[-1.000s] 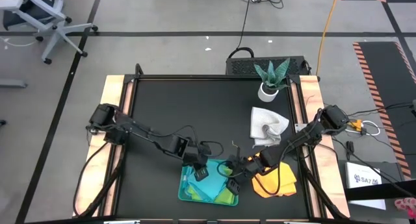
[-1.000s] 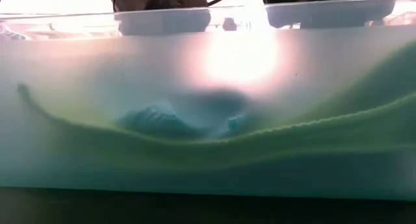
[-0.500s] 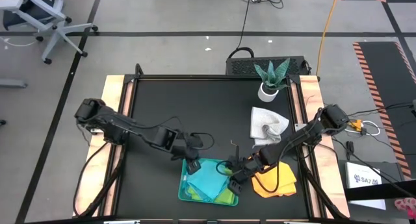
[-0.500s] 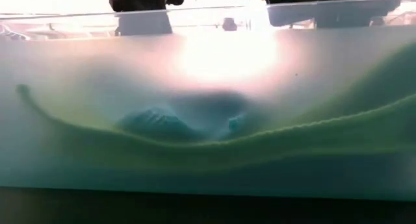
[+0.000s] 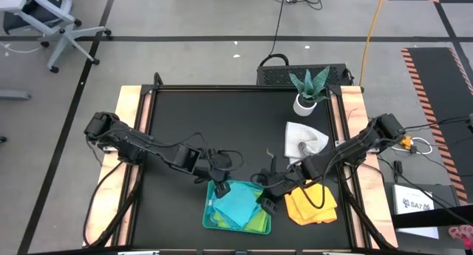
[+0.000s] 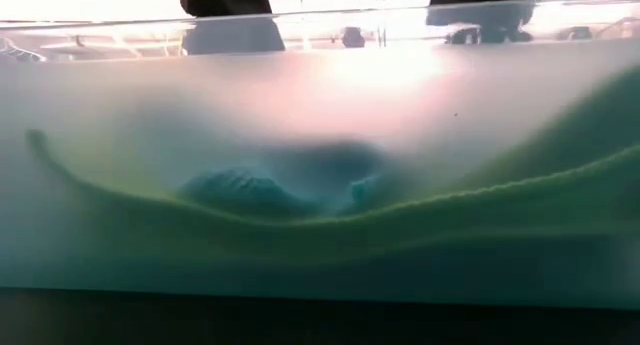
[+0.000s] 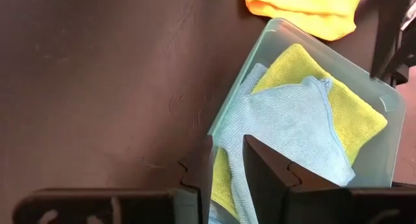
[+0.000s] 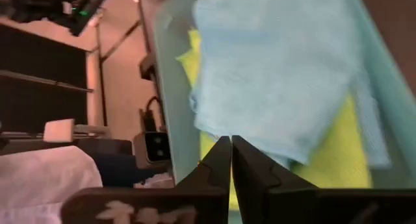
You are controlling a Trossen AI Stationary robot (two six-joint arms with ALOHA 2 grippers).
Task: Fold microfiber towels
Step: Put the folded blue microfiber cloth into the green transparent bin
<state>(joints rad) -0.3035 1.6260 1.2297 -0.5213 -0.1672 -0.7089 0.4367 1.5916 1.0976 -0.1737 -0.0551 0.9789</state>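
Observation:
A turquoise towel (image 5: pixel 238 203) lies folded on top of a lime green towel (image 5: pixel 257 224) inside the teal tray (image 5: pixel 209 218) at the table's near edge. It shows too in the left wrist view (image 7: pixel 286 120) and the right wrist view (image 8: pixel 279 74). My left gripper (image 5: pixel 220 185) hovers open above the tray's far left corner, holding nothing. By the tray's right rim, my right gripper (image 5: pixel 264 199) is shut and empty. A yellow-orange towel (image 5: pixel 310 203) lies flat on the table right of the tray. A pale grey-white towel (image 5: pixel 304 140) lies crumpled farther back.
A potted plant (image 5: pixel 309 89) stands at the back right, behind the pale towel. The black table top (image 5: pixel 207 122) stretches from the tray to the far and left edges. The low view looks through the tray's cloudy wall (image 6: pixel 320 95) at the lime green towel (image 6: pixel 480 215).
My left gripper has risen out of the tray and drawn back toward its far left corner. The turquoise towel now lies flat in the tray. My right gripper has lifted a little from the tray's right rim and its fingers have come together.

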